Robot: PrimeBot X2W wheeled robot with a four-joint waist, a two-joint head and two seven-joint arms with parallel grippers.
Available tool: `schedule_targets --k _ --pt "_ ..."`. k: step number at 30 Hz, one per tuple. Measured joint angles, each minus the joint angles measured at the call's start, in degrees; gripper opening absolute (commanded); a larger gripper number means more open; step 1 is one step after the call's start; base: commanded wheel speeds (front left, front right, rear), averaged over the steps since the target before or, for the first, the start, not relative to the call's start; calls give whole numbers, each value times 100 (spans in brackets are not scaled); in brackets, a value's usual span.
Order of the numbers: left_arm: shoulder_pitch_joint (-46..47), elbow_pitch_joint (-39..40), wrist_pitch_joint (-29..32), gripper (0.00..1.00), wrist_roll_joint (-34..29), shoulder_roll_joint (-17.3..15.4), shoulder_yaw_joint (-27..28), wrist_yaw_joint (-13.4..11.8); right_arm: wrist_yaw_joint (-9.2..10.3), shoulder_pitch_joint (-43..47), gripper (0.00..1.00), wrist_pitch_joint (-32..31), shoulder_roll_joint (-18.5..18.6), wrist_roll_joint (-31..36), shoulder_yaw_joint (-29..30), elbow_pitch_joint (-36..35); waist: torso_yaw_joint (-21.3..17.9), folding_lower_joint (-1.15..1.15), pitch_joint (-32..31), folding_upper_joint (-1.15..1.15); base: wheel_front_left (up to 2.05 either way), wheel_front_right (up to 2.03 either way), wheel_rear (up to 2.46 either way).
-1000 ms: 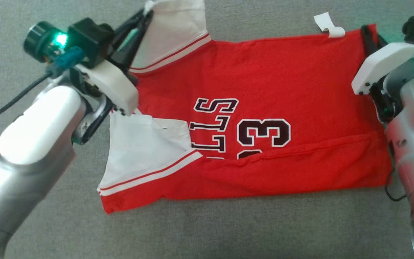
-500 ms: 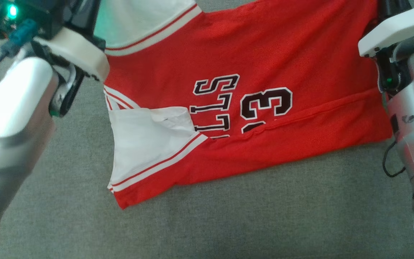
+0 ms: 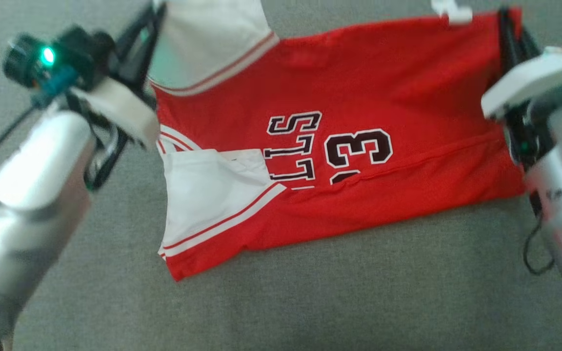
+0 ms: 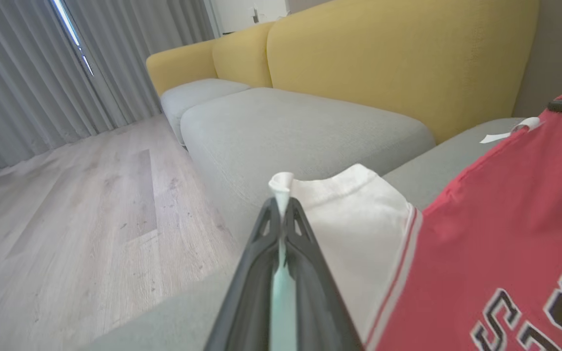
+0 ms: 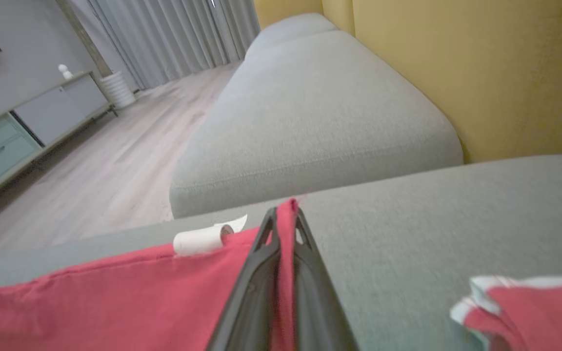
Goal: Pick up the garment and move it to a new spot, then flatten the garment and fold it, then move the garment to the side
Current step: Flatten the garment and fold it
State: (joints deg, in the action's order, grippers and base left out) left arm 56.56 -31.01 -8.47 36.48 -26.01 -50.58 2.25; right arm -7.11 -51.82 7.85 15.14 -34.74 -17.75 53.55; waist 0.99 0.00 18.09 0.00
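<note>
Head view, garment: red knit basketball jersey with white striped sleeves (image 3: 359, 87), black number and lettering face up, lying sideways across the grey woven sofa seat (image 3: 310, 302). Near half resting on the seat, with one long fold line running above the near edge. Far edge raised.
Head view, left arm: left fingers (image 3: 139, 34), dark and long, pinched shut on the far white sleeve at upper left.
Head view, right arm: right fingers (image 3: 512, 34) pinched shut on the far red hem corner at upper right, near a small curled white tag (image 3: 449, 12).
Left wrist view, grip: thin nip of white sleeve cloth poking past the closed tips, red body stretching away to the right.
Left wrist view, backdrop: mustard-yellow sofa back (image 4: 398, 63), pale wood floor (image 4: 66, 204), grey curtains (image 4: 17, 73).
Right wrist view, grip: red hem clamped between the closed tips, tag just beside them on the left.
Right wrist view, lower right: bunched red-and-white cloth (image 5: 520, 302) on the seat; whether part of the jersey, cannot tell.
Step in hand, as judged: folding, with the far edge to be carried over toward the near edge.
Doing it well: both arms moved together at matching height and pace. Cloth kept lightly taut between them, with no sag or twist. Far edge laid parallel to the near one, and release only once the cloth rests on the seat.
Risk: shallow pinch on the sleeve, likely to slip under a hard pull.
</note>
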Motion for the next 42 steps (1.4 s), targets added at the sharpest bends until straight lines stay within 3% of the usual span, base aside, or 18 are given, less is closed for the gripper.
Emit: schedule_targets --k 9,19,23,29,40,41,42 --pt "-999 944 578 0 369 -454 -292 88 0 831 0 -599 500 -598 -466 -334 123 -1 -457 0 0 0 0" --pt "-2087 2722 2082 0 767 -1456 -883 -24 0 1791 0 -1728 1226 -1343 -1200 -1021 223 -1 -996 0 0 0 0" --pt "-2243 3125 2533 0 943 -1652 -1049 -26 0 1942 0 -2137 1480 -1462 -1422 -1232 216 0 -1058 0 0 0 0" --pt "-2415 3388 3058 0 1237 -1855 -1216 -22 0 2012 0 -2564 1707 -1555 -1710 -1494 163 0 -1081 0 0 0 0" --pt "-2425 3372 3196 0 1233 -1885 -1252 -109 0 2184 0 -2837 1811 -1673 -1923 -1647 76 0 -1015 0 0 0 0" --pt "-2425 3307 3110 15 1198 -1866 -1244 -169 0 2188 60 -2849 1807 -1753 -1898 -1628 67 1 -1008 0 0 0 0" --pt "-2423 3244 3005 74 1154 -1838 -1225 -234 0 2190 100 -2872 1795 -1842 -1852 -1585 57 1 -1006 0 0 0 0"
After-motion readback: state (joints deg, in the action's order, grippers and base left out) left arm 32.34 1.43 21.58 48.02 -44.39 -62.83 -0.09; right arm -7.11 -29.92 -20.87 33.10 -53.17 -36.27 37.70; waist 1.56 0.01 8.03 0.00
